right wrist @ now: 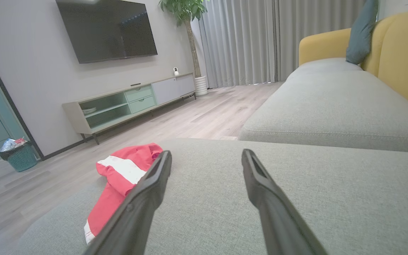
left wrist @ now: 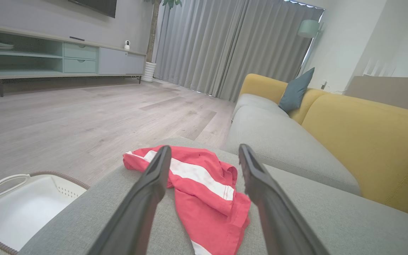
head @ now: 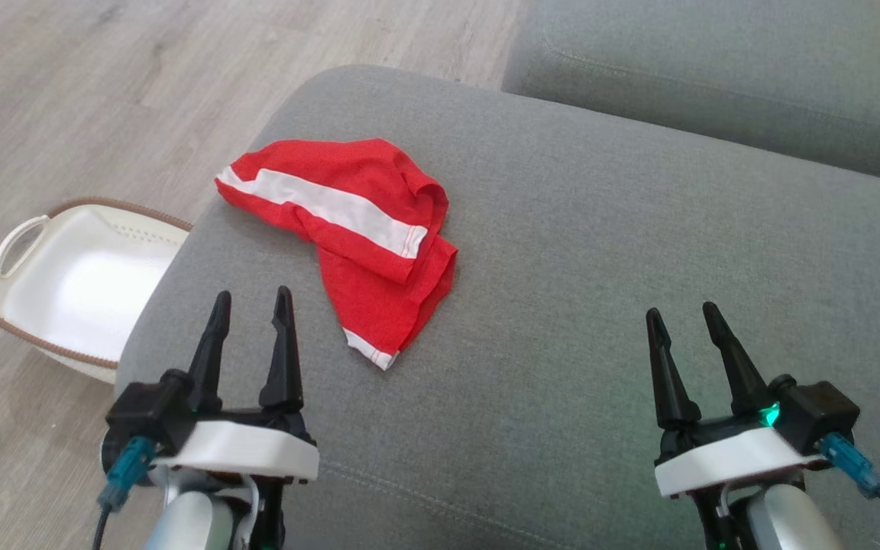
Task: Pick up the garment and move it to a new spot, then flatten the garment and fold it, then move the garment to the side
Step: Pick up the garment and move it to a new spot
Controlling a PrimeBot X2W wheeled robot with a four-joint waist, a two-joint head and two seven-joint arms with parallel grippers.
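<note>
The garment point(head: 356, 229) is red with a white stripe and lies crumpled on the grey sofa cushion point(head: 600, 267), toward its left edge. My left gripper point(head: 253, 302) hovers open just short of it, slightly to its left, fingers pointing at it. In the left wrist view the garment point(left wrist: 204, 184) lies between and beyond the two dark fingers point(left wrist: 143, 198). My right gripper point(head: 681, 313) stands open over bare cushion far to the garment's right. From the right wrist, the garment point(right wrist: 122, 177) sits off to the left, partly behind the left finger. Neither gripper touches the cloth.
A white laundry basket point(head: 73, 283) with a brown rim stands on the wood floor left of the cushion. A second grey cushion point(head: 715, 69) lies behind. Yellow sofa back point(left wrist: 367, 141), a TV cabinet point(right wrist: 129, 102) and a small bin point(right wrist: 16, 156) are farther off.
</note>
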